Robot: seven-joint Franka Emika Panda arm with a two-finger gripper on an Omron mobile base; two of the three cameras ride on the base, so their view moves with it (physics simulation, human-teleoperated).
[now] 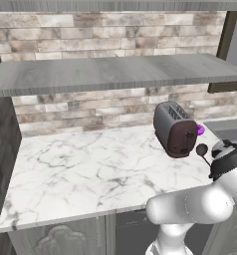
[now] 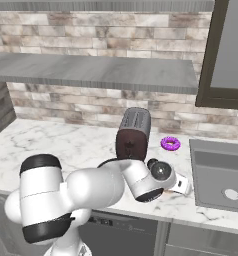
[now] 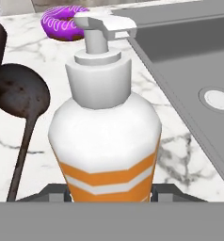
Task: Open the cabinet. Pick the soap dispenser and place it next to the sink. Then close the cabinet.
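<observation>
Now | gripper (image 3: 104,200) clamping the soap dispenser (image 3: 104,127) upright; hovering it over the countertop (image 3: 180,155) beside the sink (image 3: 189,52); presumably lining up the set-down

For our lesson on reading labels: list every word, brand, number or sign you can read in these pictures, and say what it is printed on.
None can be read.
soap dispenser: plain orange and white stripes, no lettering.
toaster: no brand or markings visible.
purple ring: white squiggles, not writing.
</observation>
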